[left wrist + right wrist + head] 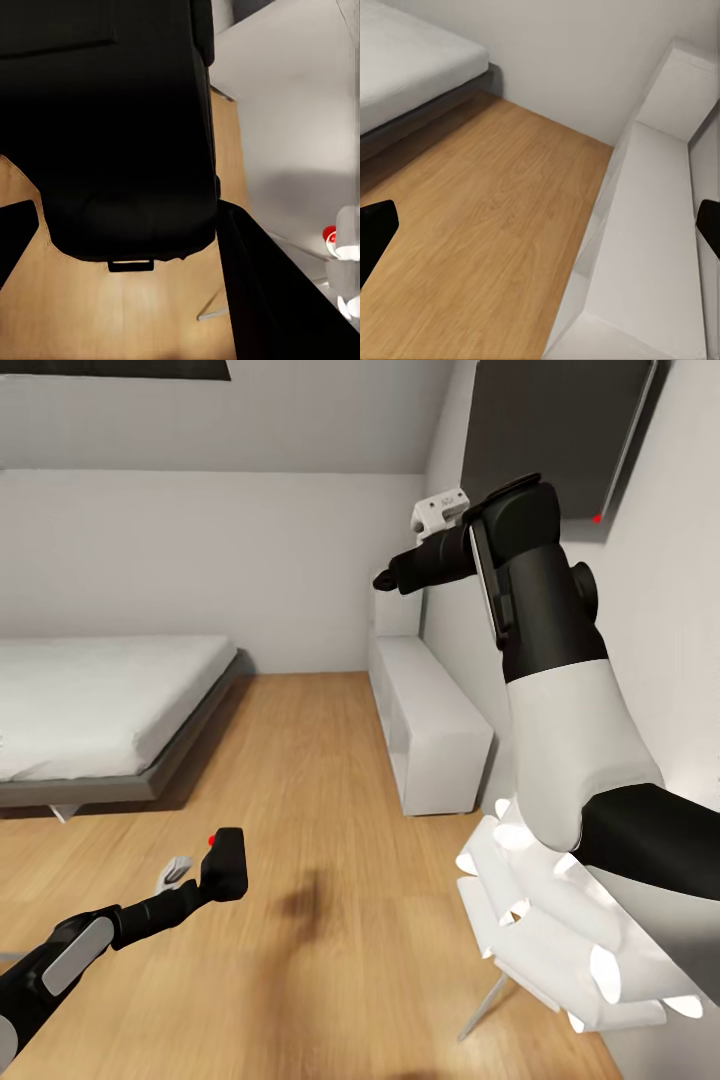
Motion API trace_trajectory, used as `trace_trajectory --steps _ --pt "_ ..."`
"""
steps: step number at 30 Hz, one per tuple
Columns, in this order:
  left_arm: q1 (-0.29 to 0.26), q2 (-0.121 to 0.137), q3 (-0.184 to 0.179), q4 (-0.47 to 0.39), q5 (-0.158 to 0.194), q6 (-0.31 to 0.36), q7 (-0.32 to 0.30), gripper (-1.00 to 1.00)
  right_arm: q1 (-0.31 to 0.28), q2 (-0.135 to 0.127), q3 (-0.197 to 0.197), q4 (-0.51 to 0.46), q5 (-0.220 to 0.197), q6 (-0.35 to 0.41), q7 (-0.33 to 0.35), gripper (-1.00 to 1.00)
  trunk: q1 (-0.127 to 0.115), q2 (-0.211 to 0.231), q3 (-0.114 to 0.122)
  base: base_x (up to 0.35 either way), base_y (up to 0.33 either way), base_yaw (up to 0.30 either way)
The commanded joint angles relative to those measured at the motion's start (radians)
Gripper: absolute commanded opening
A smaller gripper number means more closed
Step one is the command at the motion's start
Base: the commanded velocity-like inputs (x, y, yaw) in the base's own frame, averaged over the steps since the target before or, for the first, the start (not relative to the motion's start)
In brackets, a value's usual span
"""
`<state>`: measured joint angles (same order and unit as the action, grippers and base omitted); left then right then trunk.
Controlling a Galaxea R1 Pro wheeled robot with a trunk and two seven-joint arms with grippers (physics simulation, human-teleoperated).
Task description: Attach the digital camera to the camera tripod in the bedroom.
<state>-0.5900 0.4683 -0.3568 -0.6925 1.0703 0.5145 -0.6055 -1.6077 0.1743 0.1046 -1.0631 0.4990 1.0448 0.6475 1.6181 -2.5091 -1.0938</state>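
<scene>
Left gripper (215, 865) pinches the digital camera (226, 863) w/ fingers pressed on its black body; red button on its left edge, near the upper end, faces left in head view. Left wrist view: the camera body (112, 135) sits dark and close between the fingers, so the grip looks secure. Cam is held low over the wood floor (330, 780), between the bed (100, 710) edge and the white shelf (430, 725), nearer the robot's left.

Right gripper (385, 580) is raised high, by the corner where the shelf meets the wall, under the black TV (560, 430). Right wrist view: both fingertips (375, 232) sit wide apart at the frame sides, nothing between them, so spread and empty.

Camera tripod: can't make it out here. A thin metal leg (490, 1005) shows under a white folded thing (560, 930) at lower right, but can't tell what it belongs to.

Key relation: cam's long axis stands roughly upright in the left claw. Left arm carries it, so the mount prob falls to the left arm; tripod direction can't be told yet, base/head likely must turn first.
</scene>
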Motion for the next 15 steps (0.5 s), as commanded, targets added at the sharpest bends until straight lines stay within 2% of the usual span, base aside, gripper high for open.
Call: trace_trajectory --steps 1,10,15 --pt "-0.001 0.001 -0.004 0.000 0.007 0.004 -0.001 -1.00 -0.001 0.000 0.000 -0.001 0.010 0.002 0.009 1.00 -0.001 0.000 0.003 0.000 0.000 0.000" --pt "-0.001 0.001 -0.004 0.000 0.008 0.004 -0.002 -1.00 0.007 0.000 0.001 -0.006 0.007 0.002 0.013 1.00 -0.005 0.002 0.038 0.000 0.000 0.000" --pt "-0.001 0.001 -0.004 -0.001 0.008 0.004 -0.002 -1.00 0.010 0.000 0.001 -0.008 -0.013 0.002 0.013 1.00 -0.007 0.003 0.057 0.000 0.000 0.000"
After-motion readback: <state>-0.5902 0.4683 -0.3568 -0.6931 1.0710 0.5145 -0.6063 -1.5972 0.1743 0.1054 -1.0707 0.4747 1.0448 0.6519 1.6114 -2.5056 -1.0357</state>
